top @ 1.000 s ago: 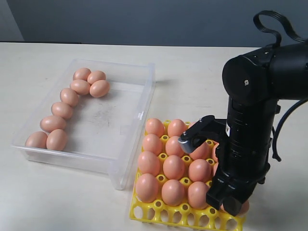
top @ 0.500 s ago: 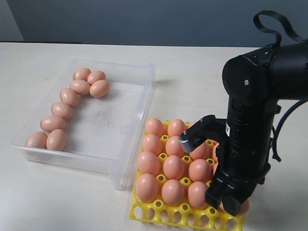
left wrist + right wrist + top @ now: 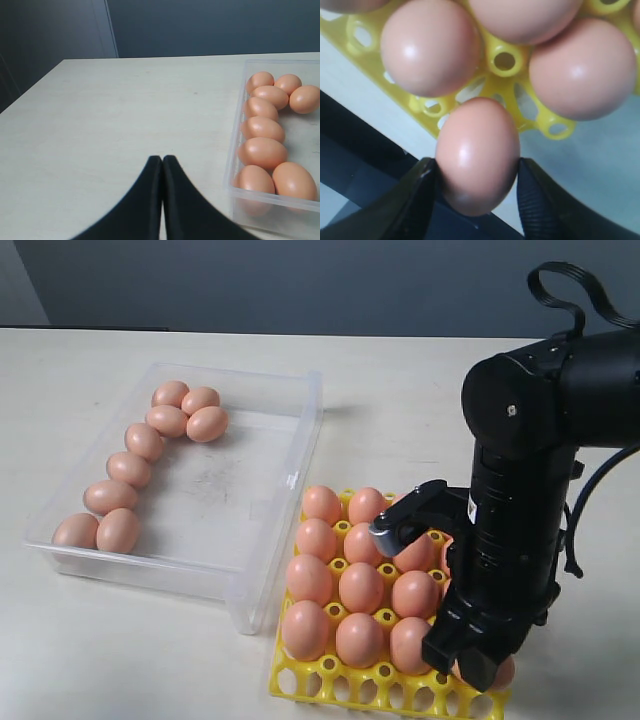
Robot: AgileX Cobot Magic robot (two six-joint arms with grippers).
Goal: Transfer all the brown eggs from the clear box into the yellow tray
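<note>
Several brown eggs [image 3: 130, 468] lie along the left side of the clear box [image 3: 300, 430]. Several more fill cups of the yellow tray [image 3: 380, 685] to its right. My right gripper [image 3: 480, 670] hangs over the tray's near right corner, part open around a brown egg [image 3: 477, 150] that sits between both fingers, just above the tray's edge cups [image 3: 505, 87]. In the left wrist view my left gripper [image 3: 162, 159] is shut and empty over bare table, beside the clear box [image 3: 235, 150] and its eggs [image 3: 262, 151]. The exterior view does not show the left gripper.
The right arm's black body [image 3: 520, 490] stands over the tray's right side and hides part of it. The box's right wall nearly touches the tray's left edge. A dark wall [image 3: 300, 280] runs behind the pale table [image 3: 400, 400].
The right gripper has barely moved with its egg, still over the tray's near right corner. Everything else is still.
</note>
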